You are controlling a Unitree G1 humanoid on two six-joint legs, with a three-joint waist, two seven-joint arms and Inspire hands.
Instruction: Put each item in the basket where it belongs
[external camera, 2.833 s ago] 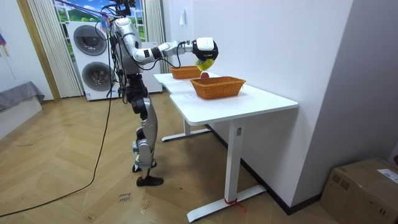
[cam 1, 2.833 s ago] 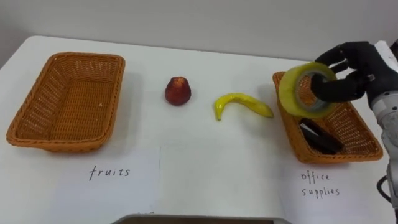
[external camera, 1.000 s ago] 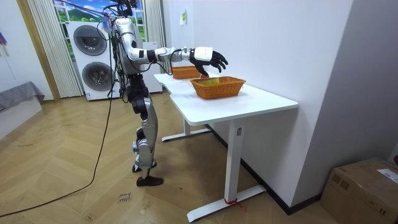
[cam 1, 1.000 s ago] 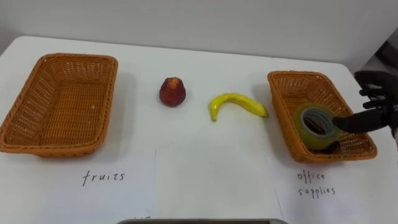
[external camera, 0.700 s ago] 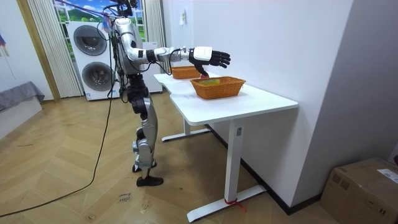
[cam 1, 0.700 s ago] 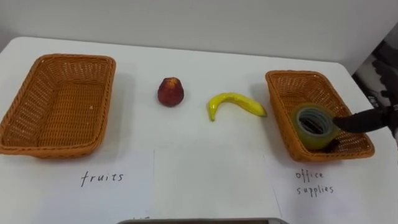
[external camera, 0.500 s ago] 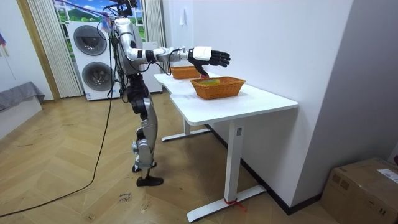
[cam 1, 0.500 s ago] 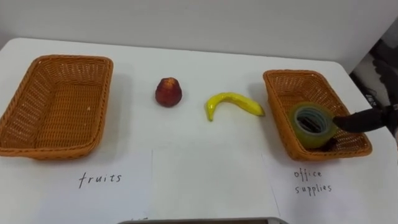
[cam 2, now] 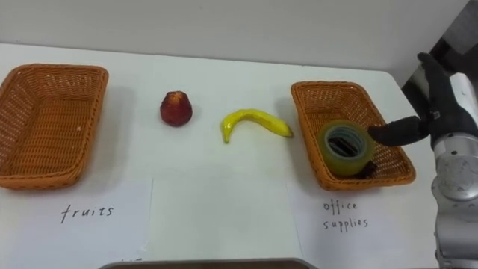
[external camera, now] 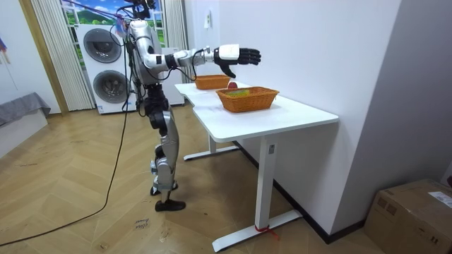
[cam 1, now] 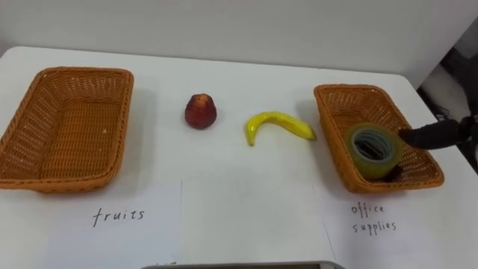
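The robot's right hand (cam 2: pixel 441 97), dark fingers straight and spread, hovered by the right woven wicker basket (cam 1: pixel 328 112), which held a translucent tape ring (cam 1: pixel 372 147). A curved yellow banana (cam 1: pixel 278 123) and a round red fruit (cam 1: pixel 201 110) sat on the smooth white tabletop (cam 1: pixel 246 75).

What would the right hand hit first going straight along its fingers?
Probably only the wall behind the table: the right hand hangs well above the basket, fingers straight.
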